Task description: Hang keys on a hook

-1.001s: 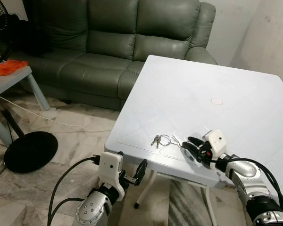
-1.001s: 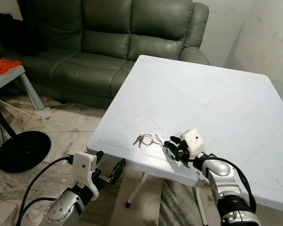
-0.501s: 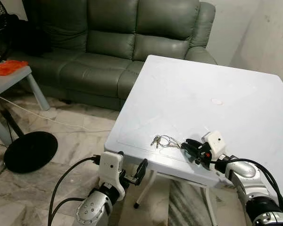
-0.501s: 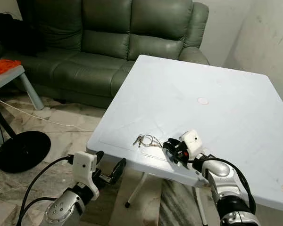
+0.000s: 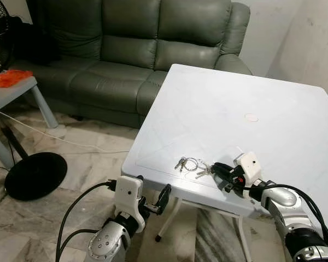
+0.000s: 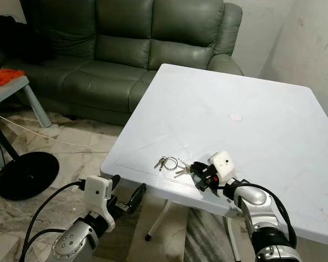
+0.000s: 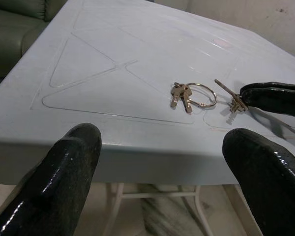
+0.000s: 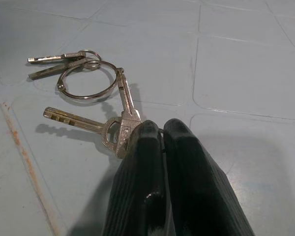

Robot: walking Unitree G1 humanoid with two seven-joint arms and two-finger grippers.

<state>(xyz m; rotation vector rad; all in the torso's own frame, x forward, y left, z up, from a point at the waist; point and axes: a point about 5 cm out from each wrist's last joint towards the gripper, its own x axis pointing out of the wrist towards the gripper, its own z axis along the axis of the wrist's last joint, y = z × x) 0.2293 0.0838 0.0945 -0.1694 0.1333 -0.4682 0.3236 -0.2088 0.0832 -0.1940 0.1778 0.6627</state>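
- White plastic table (image 5: 251, 103) stands in front of a grey-green sofa (image 5: 131, 49) on a marble floor, with a black fan base off to the robot's left.
- Keys (image 8: 96, 93) lie near the table's front edge: a ring with two keys at one end and two more at the other.
- Right gripper (image 8: 160, 135) rests low on the table, its two black fingers pressed together on the heads of the nearer pair of keys.
- Left gripper (image 7: 162, 162) hangs just off the table edge with its fingers spread wide, holding nothing.
- By my reading, the step in hand is the pickup: the grasp looks made, the bunch not yet lifted.
- Next comes a clean lift, then finding a hook; none is in sight.
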